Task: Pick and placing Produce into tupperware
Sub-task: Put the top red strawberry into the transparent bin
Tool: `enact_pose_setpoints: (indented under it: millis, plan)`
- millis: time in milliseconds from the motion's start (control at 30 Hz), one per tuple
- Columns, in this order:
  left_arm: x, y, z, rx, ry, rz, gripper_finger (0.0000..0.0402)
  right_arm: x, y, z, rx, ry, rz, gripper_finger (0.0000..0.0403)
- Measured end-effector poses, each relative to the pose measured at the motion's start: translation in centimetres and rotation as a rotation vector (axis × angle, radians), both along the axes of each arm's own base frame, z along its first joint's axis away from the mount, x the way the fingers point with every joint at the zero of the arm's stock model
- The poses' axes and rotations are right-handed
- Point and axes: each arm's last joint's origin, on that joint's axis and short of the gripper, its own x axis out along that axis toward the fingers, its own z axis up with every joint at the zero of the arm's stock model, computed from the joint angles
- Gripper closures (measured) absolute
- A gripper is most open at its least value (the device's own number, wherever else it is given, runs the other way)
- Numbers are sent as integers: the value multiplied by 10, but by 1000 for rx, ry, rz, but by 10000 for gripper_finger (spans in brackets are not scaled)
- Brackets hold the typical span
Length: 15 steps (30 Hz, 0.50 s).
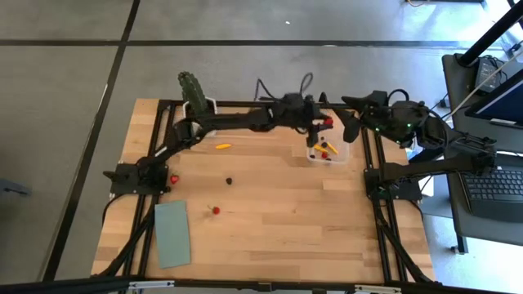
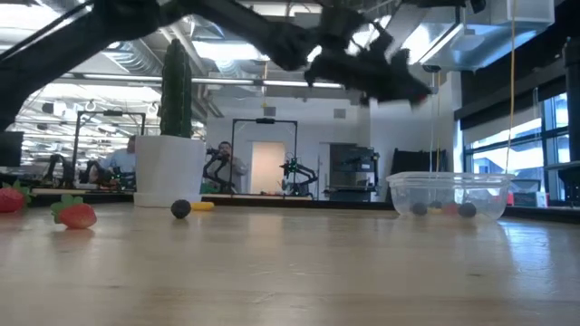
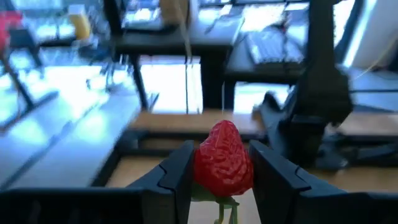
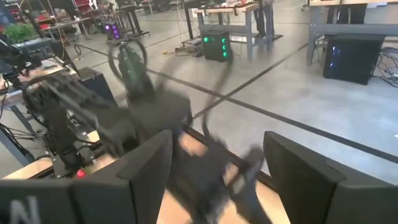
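A red toy strawberry (image 3: 222, 158) is shut between the fingers of my left gripper (image 1: 327, 124), which hangs above the clear tupperware (image 1: 327, 152) at the table's far right. The tupperware (image 2: 449, 195) stands on the wood with a few small pieces in it. Loose produce lies on the table: a yellow-orange piece (image 1: 222, 147), a dark berry (image 1: 230, 180) and two red strawberries (image 1: 216, 210) (image 1: 174, 179). My right gripper (image 4: 217, 180) stands open and raised just right of the tupperware, with nothing between its fingers. My left gripper pinches the strawberry's two sides (image 3: 202, 165) between its two fingers (image 3: 177, 177). The fingers reach in about level from the table's left. The strawberry's green leaf end (image 3: 217, 198) points back toward the wrist. It is lifted clear, above the tupperware.
A green cactus in a white pot (image 1: 198, 102) stands at the far left, under the left arm. A flat green pad (image 1: 172, 233) lies at the near left. The table's middle and near right are bare wood (image 1: 310, 220).
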Motion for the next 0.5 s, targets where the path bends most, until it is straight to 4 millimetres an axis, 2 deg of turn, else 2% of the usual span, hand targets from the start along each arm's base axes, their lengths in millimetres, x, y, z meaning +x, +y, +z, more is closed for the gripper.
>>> enact_pose_setpoints:
  millis: [133, 233, 500]
  plan:
    - [12, -9, -36, -17, 74, 82, 279, 0, 0, -1, 0, 6, 1, 148]
    - [16, -13, -54, -25, 122, 106, 279, 0, 0, -1, 1, 14, 1, 148]
    - [14, -15, -65, -34, 222, 127, 279, -1, 0, -5, 10, 53, 1, 148]
